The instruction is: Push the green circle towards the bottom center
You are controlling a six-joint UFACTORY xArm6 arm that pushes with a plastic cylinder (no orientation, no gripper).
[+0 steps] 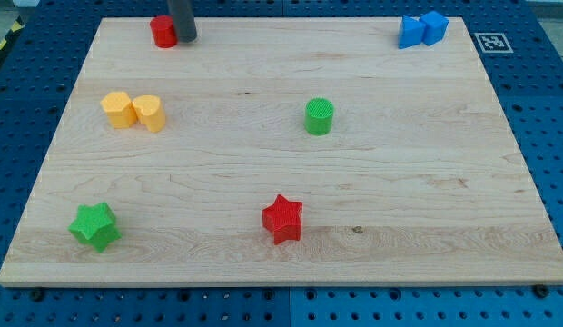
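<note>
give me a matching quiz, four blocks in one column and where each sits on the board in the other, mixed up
Blocks:
1. green circle
2. red star
3. green star
4. blue blocks

Places:
A. the view's top right corner
B. near the view's bottom, about centre
C. just right of the board's middle
D. the view's bottom left corner

Pairs: 1-C, 2-B, 3-D, 4-A

My tip is at the view's top left, right beside a red cylinder, far from the green circle.
</note>
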